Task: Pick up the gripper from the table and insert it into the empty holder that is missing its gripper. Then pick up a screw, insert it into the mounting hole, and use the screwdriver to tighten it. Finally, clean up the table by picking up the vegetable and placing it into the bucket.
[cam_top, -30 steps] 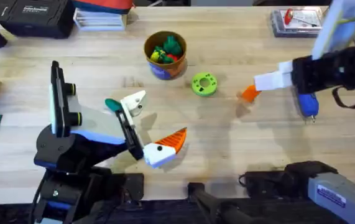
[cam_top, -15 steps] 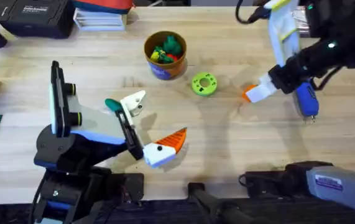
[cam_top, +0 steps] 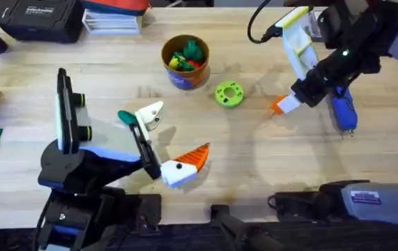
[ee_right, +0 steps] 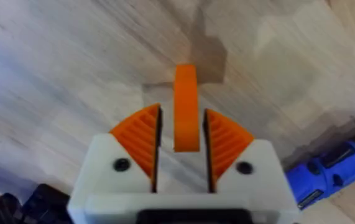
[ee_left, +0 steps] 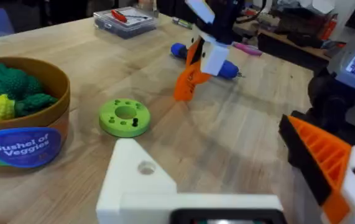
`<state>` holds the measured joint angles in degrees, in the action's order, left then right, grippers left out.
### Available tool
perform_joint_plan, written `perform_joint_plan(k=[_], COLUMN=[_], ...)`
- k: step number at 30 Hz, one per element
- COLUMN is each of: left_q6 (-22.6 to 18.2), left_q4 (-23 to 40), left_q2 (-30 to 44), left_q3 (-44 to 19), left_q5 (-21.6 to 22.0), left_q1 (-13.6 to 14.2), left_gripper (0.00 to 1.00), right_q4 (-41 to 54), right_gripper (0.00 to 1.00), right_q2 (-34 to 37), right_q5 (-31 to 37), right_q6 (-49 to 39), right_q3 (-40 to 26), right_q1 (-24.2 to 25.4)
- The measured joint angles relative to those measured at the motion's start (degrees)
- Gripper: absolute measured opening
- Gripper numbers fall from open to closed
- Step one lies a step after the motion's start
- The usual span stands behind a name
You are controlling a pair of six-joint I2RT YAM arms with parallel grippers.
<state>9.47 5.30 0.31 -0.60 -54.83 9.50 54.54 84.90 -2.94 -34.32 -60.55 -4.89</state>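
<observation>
My right gripper (cam_top: 287, 104) is open around the orange gripper (cam_top: 278, 105), right of the table's (cam_top: 268, 167) middle. In the right wrist view the wedge (ee_right: 186, 106) sits between the ribbed pads (ee_right: 141, 135), tip pointing down close to the wood. The left wrist view has it (ee_left: 188, 79) beyond the green disc. My left gripper (cam_top: 174, 134) lies open low on the table; one side is the bare white holder (cam_top: 150, 113) (ee_left: 141, 180), the other carries an orange wedge (cam_top: 196, 155). The blue screwdriver (cam_top: 343, 113) lies just right of the right gripper. The bucket (cam_top: 185, 61) holds toy vegetables.
A round green disc (cam_top: 228, 93) (ee_left: 124, 117) with a small black screw (ee_left: 136, 121) standing on it lies between the bucket and the right gripper. A small dark green piece (cam_top: 125, 116) rests beside the holder. A clear box (cam_top: 332, 23) and black cases (cam_top: 38, 17) line the far edge.
The right arm's upper links swung from the right edge up toward the far side. Its gripper turned while staying open around the orange wedge over about the same spot. The left arm stayed still.
</observation>
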Motion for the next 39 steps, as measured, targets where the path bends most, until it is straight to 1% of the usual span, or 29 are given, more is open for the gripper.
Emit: perform_joint_plan(k=[2,6,7,12,16,18,21,24,27,29,31,33,35,39], left_q6=[0.00,-0.01,-0.02,0.00,0.00,0.00,0.00,0.00,0.00,-0.02,0.00,0.00,0.00,0.00], left_q4=[0.00,0.00,0.00,0.00,0.00,0.00,0.00,0.00,0.00,0.00,0.00,0.00,0.00,0.00], left_q2=[0.01,-0.01,-0.01,0.01,0.00,-0.01,0.01,0.00,-0.01,-0.01,0.01,0.00,-0.01,-0.01], left_q3=[0.00,0.00,0.00,0.00,0.00,0.00,0.00,0.00,0.00,0.00,0.00,0.00,0.00,0.00], left_q5=[0.00,0.00,0.00,0.00,0.00,0.00,0.00,0.00,0.00,0.00,0.00,0.00,0.00,0.00], left_q1=[0.00,0.00,0.00,0.00,0.00,0.00,0.00,0.00,0.00,0.00,0.00,0.00,0.00,0.00], left_gripper=[0.986,0.986,0.986,0.986,0.986,0.986,0.986,0.986,0.986,0.986,0.986,0.986,0.986,0.986], right_q4=[-0.60,-0.88,-0.84,2.55,6.00,6.47,7.25,7.22,6.95,6.00,3.97,0.95,-4.29,-18.44], right_gripper=[0.298,0.035,0.015,0.012,0.010,0.010,0.009,0.009,0.009,0.009,0.009,0.009,0.009,0.009], right_q2=[0.02,0.02,0.02,-0.62,-5.23,-9.74,-19.44,-29.48,-38.16,-41.71,-43.83,-44.17,-43.41,-40.47], right_q5=[0.11,0.15,0.15,0.15,0.15,0.13,-0.15,-2.15,-6.37,-9.61,-13.70,-18.64,-24.64,-37.35], right_q6=[-0.04,-0.20,-0.16,1.99,4.73,6.17,8.26,10.61,14.32,16.96,20.73,25.72,31.00,43.68], right_q3=[0.00,-0.05,-0.11,-1.40,-4.80,-6.15,-6.92,-7.23,-7.23,-6.50,-3.67,0.90,6.50,17.88], right_q1=[0.02,0.02,0.02,0.02,0.02,0.02,0.08,0.75,1.96,2.19,2.19,2.19,2.19,2.04])
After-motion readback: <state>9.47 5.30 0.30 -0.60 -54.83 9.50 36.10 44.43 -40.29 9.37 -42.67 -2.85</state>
